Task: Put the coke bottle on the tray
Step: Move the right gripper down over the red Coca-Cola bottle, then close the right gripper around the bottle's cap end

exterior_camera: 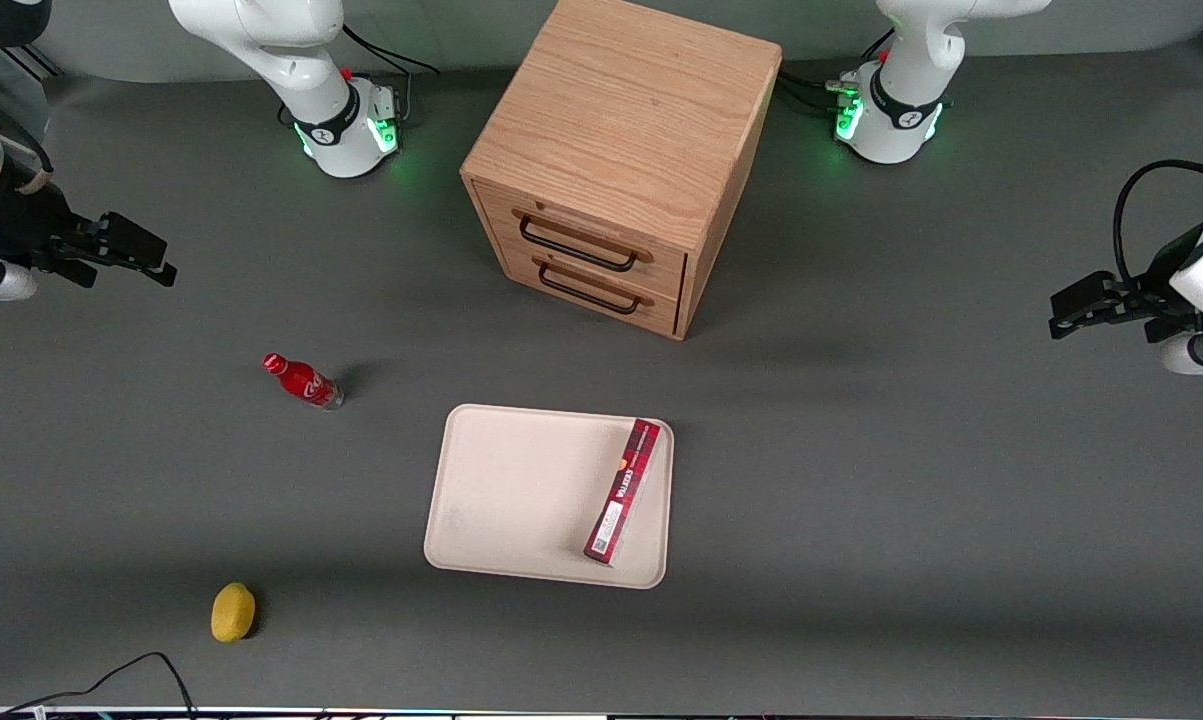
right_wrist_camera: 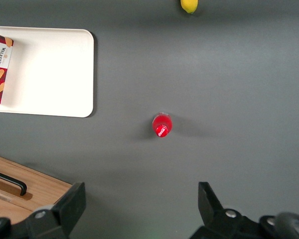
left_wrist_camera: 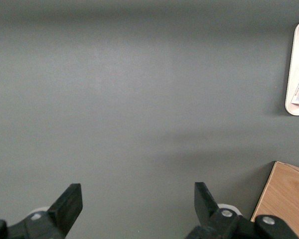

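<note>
The small red coke bottle with its red cap stood upright on the dark grey table, well apart from the large cream-beige tray, toward the working arm's end. The black two-finger claw hung released, high and clear of it. A good approach would centre the fingers over the cap, descend straight, and close on the neck. The long flat red box occupied one side of the tray, so the bare part suited the set-down.
</note>
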